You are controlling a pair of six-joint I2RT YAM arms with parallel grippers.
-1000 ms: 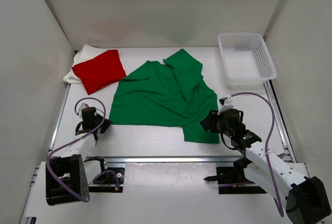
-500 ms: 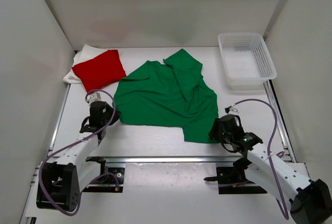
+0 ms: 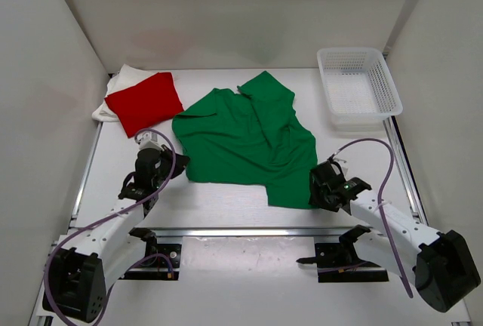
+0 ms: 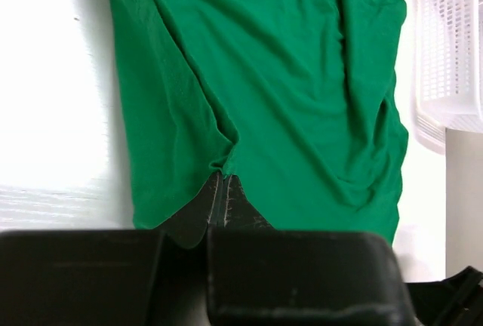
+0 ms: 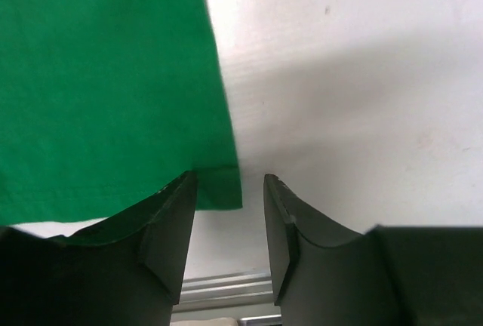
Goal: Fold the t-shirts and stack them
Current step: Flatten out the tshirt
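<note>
Plain white walls (image 3: 226, 16) enclose a white table (image 3: 226, 205), evenly and softly lit.

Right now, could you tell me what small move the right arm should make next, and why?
Probably close the right gripper on the near corner of the green t-shirt. Its open jaws straddle that hem corner, while the left gripper is shut on the shirt's opposite edge, so both arms would then hold it for a fold.
</note>
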